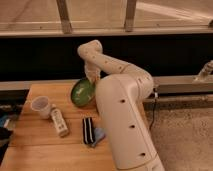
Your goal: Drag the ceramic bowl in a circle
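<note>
The ceramic bowl, glossy green inside with a darker rim, is at the far middle of the wooden table. It is tilted, its inside facing the camera. My gripper is at the bowl's upper right rim, coming down from the white arm, and is shut on that rim. The arm's large body hides the table's right side.
A small white cup stands to the left of the bowl. A small bottle lies in front of the cup. A black striped object and a blue item lie near the arm. A dark wall with a rail runs behind the table.
</note>
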{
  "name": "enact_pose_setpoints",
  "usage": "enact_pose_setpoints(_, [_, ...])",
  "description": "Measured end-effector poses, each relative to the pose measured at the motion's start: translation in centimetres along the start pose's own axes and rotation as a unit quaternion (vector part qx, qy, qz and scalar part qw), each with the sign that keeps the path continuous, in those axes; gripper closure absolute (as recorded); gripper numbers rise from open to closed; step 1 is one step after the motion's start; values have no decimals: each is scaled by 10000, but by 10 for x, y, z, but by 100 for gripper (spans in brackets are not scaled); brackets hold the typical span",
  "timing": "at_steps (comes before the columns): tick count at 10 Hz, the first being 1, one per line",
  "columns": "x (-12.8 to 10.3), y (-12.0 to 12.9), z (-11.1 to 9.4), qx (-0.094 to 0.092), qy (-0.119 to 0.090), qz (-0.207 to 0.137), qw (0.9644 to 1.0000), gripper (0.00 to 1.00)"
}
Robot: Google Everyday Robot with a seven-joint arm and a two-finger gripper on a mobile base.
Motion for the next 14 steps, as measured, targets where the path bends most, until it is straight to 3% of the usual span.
enact_pose_setpoints(4, [27, 66, -12, -223, 225, -612, 9976, 100])
enact_pose_setpoints(6, [51, 84, -17, -214, 399, -672, 9967, 100])
enact_pose_setpoints(10, [68, 69, -18, -61, 517, -419, 9978, 100])
enact_pose_setpoints(12, [50, 39, -12, 9, 553, -405, 9976, 97])
enact_pose_setpoints(14, [28, 29, -8, -55, 524, -449, 9976, 81])
